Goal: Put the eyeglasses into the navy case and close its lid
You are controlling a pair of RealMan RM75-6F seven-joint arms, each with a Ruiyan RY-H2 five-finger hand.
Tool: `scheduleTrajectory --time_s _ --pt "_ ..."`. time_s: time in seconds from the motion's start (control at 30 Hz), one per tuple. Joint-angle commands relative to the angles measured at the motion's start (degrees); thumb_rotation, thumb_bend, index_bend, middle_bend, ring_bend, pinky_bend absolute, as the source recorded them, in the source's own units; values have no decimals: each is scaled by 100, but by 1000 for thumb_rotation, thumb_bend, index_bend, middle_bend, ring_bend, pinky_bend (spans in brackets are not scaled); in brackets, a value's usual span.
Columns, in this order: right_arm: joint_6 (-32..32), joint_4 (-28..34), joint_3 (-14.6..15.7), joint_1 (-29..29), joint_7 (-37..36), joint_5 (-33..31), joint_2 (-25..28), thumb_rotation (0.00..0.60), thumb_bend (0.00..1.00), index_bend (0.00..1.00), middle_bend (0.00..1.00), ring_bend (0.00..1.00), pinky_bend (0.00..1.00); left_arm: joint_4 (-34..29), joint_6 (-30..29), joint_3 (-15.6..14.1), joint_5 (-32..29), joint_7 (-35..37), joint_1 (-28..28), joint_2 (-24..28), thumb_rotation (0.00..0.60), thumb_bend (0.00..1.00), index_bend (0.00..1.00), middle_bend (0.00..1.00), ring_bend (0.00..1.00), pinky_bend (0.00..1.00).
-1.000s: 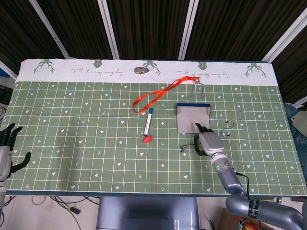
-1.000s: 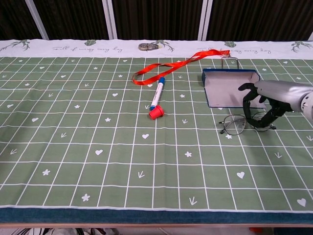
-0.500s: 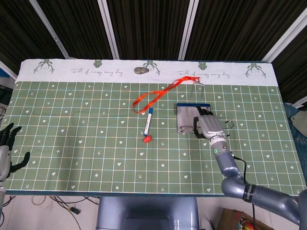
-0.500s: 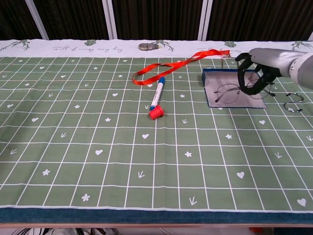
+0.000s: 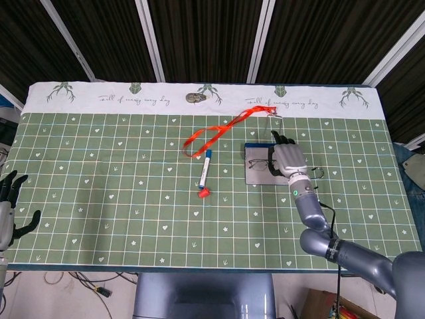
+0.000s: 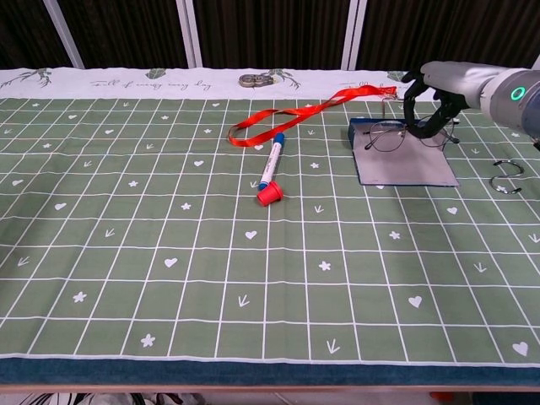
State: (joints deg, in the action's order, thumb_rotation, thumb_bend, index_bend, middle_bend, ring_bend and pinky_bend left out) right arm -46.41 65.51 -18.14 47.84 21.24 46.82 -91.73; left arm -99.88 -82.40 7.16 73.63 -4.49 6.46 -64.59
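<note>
The navy case (image 5: 262, 175) (image 6: 403, 165) lies open at the right of the mat, grey inside up, its blue edge at the far side. My right hand (image 5: 285, 159) (image 6: 434, 91) hovers over its middle and grips the thin wire eyeglasses (image 5: 257, 164) (image 6: 386, 137) by the bridge. The lenses hang just above the case's middle. My left hand (image 5: 9, 199) hangs open at the table's left front corner, holding nothing; only the head view shows it.
A red lanyard (image 5: 216, 135) (image 6: 291, 118) runs from mid-mat toward a clear badge holder (image 5: 272, 125) behind the case. A blue marker (image 5: 205, 169) (image 6: 271, 165) with a red cap (image 6: 268, 196) lies left of the case. Metal rings (image 6: 504, 179) lie right of it. A small padlock (image 5: 196, 98) sits at the back.
My right hand picked the eyeglasses up from the mat in front of the case and carried them away from me, over the case to its middle. The left hand stayed put.
</note>
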Motion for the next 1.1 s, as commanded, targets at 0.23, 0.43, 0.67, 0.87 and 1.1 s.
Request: scheduleTrajectory --time_s 0.23,0.43,0.67,0.87,1.1 --pt "408 -904 41 189 -385 127 -382 600 487 684 8 121 168 -4 14 11 -47 -35 6 -10 600 354 99 0 0 0" --pt "636 -1469 7 329 -552 149 -609 600 487 684 8 121 168 -22 11 26 -83 -54 7 -14 600 355 99 0 0 0" --pt "897 -2119 -57 503 -754 188 -868 600 487 684 8 121 168 -26 26 42 -125 -53 11 -11 600 354 99 0 0 0" --pt "1051 -2447 -79 572 -887 219 -1025 600 487 684 8 121 168 -30 38 48 -141 -58 18 -7 600 354 99 0 0 0" --pt "1170 -2696 -85 622 -1045 313 -1180 600 480 635 8 121 168 -32 35 42 -130 -71 19 -9 600 355 99 0 0 0"
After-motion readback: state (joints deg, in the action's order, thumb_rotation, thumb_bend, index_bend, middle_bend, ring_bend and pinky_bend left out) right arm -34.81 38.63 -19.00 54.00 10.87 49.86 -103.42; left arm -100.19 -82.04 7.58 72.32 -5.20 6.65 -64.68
